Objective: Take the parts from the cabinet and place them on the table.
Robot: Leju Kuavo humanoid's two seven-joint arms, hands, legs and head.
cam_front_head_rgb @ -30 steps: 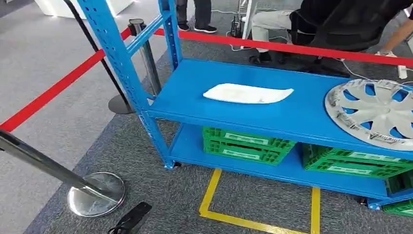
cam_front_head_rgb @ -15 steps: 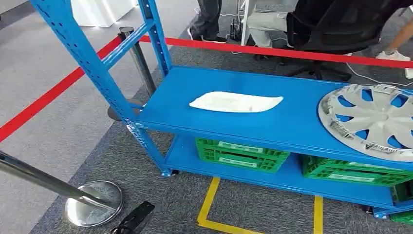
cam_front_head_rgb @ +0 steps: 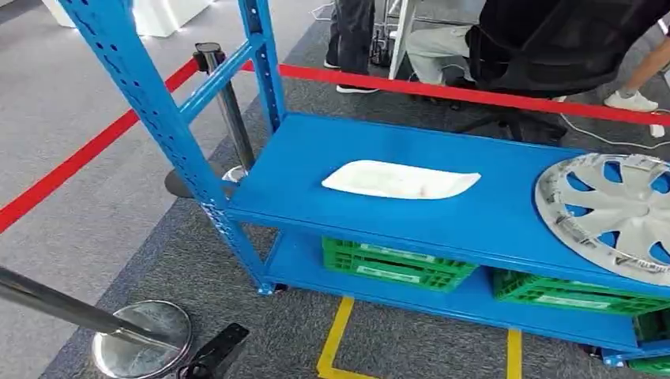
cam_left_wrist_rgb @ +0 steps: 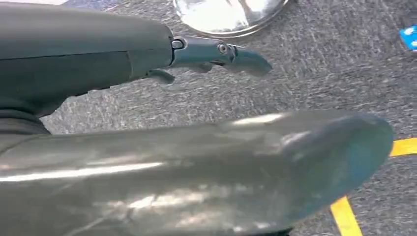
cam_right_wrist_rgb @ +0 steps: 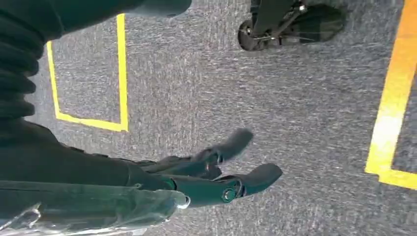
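Even, bright indoor light falls from above, with soft shadows under the blue shelf. The stanchion base shows bright glare. The head view is slightly soft. In the left wrist view the grey thumb is blurred and carries streaky highlights; the carpet looks grainy.

A red belt runs from a chrome post along the carpet, and another stretch crosses behind. A second post leans over its round base. Yellow tape marks the floor. Green crates sit low. A person sits in a black chair; another's legs stand beside.
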